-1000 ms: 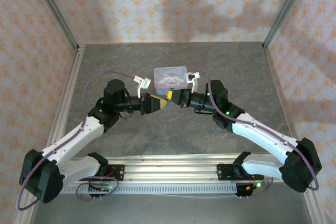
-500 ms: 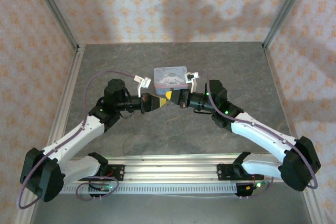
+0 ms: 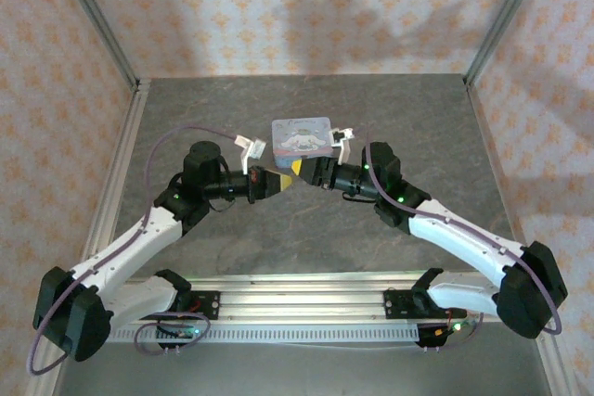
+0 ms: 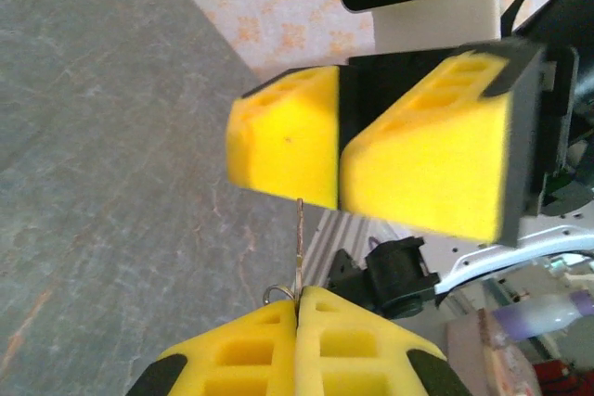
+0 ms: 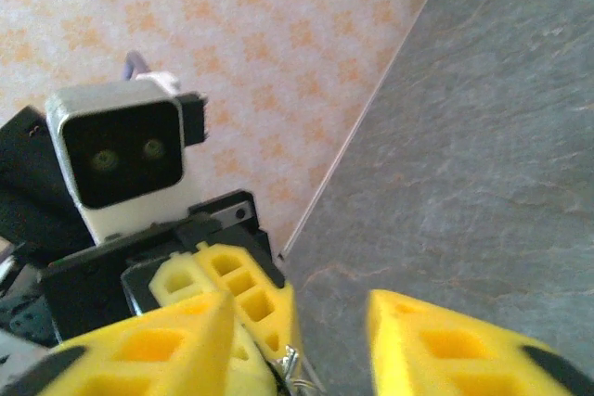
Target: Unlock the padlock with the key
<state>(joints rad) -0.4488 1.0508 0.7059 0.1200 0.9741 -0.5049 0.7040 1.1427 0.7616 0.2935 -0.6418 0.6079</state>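
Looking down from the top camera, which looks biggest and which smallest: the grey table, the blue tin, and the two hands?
1. Table, by far the largest.
2. Tin.
3. Left hand and right hand: these look alike, so no ranking between them. Each looks only slightly smaller than the tin, so that step is unsure.

A pale blue rectangular tin (image 3: 302,134) with a white cartoon figure on its lid sits mid-frame on the grey stone-patterned bench (image 3: 232,108) (pinkish floral-papered walls (image 3: 278,6) enclose it). A silver aluminium rail (image 3: 297,308) runs along the bottom.
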